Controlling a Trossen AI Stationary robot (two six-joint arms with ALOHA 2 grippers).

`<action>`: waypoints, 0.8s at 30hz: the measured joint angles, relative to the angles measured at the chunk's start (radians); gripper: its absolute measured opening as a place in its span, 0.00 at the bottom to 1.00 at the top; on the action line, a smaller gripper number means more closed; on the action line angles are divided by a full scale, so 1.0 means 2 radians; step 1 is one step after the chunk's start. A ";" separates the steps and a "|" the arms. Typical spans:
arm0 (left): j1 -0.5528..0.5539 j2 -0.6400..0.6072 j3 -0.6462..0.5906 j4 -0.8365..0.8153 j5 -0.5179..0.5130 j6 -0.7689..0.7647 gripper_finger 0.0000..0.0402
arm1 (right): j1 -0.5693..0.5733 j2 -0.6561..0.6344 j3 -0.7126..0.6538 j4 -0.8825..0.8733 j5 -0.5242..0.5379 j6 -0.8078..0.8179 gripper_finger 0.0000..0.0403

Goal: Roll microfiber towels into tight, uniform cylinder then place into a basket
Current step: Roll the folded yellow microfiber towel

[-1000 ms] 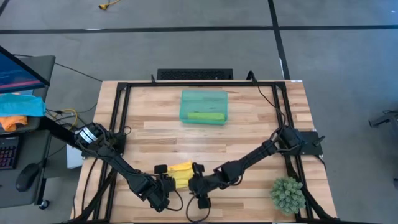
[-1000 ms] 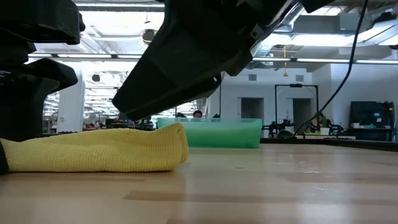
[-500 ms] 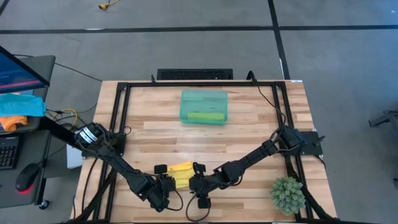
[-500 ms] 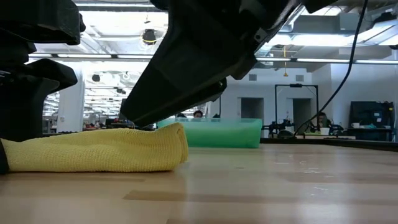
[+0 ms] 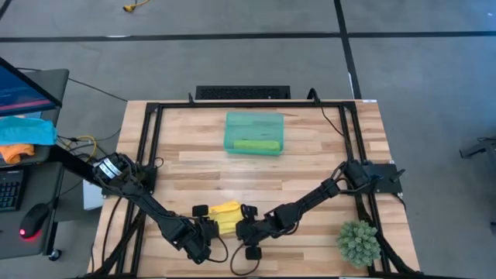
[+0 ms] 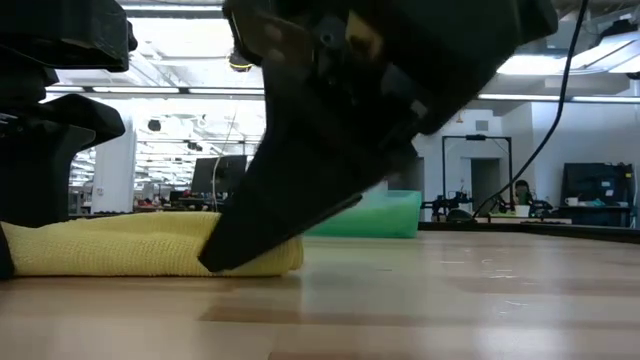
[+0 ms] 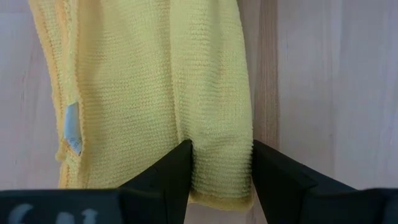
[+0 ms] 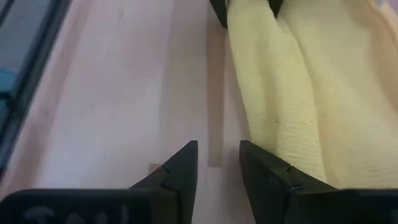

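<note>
The yellow towel (image 5: 225,211) lies partly rolled near the table's front edge, long and low in the low view (image 6: 110,245). My left gripper (image 5: 209,227) is shut on its left end. My right gripper (image 5: 242,225) stands open at its right end, low over the table, with bare wood between its fingertips (image 8: 217,146) and the towel's edge (image 8: 261,112) beside one finger. The teal basket (image 5: 229,132) stands at the far middle, and a rolled lime green towel (image 5: 256,145) lies inside it. My left gripper pinches the towel's rolled long edge (image 7: 221,134) between its two fingers, at the roll's end. The fingers slant steeply down and lie along the roll. The towel rests on the table. My right gripper has one finger (image 8: 270,177) at the towel's edge; whether it touches, I cannot tell.
A small green plant (image 5: 358,242) stands at the front right corner. Black frame rails (image 5: 147,155) run along the table's sides and far edge. Blue and orange cloths (image 5: 23,133) lie on a cart off the table's left side. Bare wood lies between the yellow towel and the basket.
My right gripper has sunk toward the table at the yellow towel's right end and rolled a little; in the low view it now stands in front of that end. The towel and my left gripper have kept still.
</note>
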State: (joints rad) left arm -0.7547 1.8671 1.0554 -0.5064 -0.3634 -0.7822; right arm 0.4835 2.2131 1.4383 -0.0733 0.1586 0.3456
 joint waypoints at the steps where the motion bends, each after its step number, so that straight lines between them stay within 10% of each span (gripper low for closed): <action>1: 0.000 0.000 0.000 0.000 0.000 0.000 0.38 | 0.000 0.000 -0.001 -0.001 0.000 -0.001 0.35; 24: 0.000 0.000 0.000 0.000 0.000 0.000 0.38 | -0.033 -0.014 -0.001 -0.023 0.053 0.012 0.31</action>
State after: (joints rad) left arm -0.7547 1.8671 1.0554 -0.5064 -0.3630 -0.7822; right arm 0.4185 2.1849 1.4372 -0.1202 0.2649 0.3705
